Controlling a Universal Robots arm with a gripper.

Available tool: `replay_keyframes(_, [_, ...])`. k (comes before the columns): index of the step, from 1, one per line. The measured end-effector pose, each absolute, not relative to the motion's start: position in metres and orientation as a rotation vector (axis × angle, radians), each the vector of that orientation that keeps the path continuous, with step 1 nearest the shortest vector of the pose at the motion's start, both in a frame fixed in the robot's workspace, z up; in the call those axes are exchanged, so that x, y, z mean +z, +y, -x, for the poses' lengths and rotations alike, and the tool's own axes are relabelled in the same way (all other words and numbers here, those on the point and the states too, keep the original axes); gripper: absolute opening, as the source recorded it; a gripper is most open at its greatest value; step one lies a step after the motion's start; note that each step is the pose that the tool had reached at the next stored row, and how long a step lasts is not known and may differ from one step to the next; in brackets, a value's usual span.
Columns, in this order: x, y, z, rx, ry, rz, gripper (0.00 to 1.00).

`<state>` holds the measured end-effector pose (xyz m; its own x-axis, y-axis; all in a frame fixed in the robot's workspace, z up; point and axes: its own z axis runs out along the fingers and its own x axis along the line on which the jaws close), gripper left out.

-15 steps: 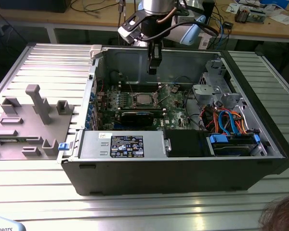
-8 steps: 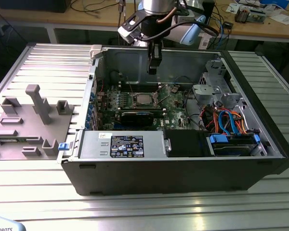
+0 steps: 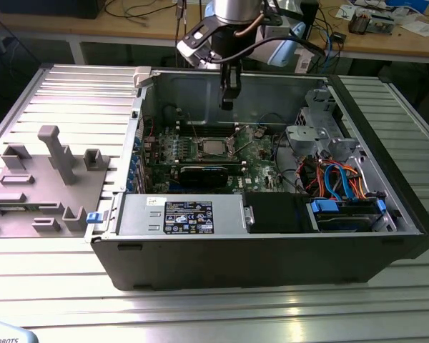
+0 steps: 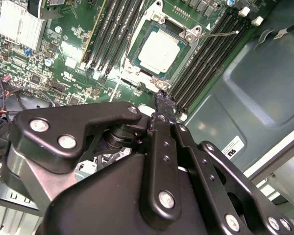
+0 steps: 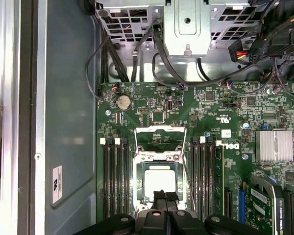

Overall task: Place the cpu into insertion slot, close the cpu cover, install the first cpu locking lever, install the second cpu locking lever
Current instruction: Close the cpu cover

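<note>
Ribbed metal table (image 3: 200,314) carries an open computer case (image 3: 272,257) lying on its side, with a cluttered workbench (image 3: 386,36) behind it. I hang inside that case as the gripper (image 3: 228,103), above the green circuit board (image 5: 225,107). My jaws are pressed together with nothing between them. In the first wrist view my fingertips (image 5: 159,197) sit over the near edge of the cpu (image 5: 159,178), but I cannot tell whether they touch it. The chip lies flat in the insertion slot (image 5: 159,157), a small square with a dull, pale silver top, framed by the socket's pale metal rim and flanked by long black memory slots (image 5: 112,181). The cpu cover (image 5: 159,131), a thin silvery frame, looks swung open off the chip, on the side toward the drive cage (image 5: 186,24). A thin wire lever (image 4: 218,34) juts out free beside the socket.
</note>
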<state>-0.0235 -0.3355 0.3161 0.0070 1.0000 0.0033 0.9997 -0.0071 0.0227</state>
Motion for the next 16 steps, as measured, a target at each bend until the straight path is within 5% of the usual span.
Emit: replay_keyframes(16, [0.3092,-0.3355,0.0223,0.027,2.205,-2.220,0.11])
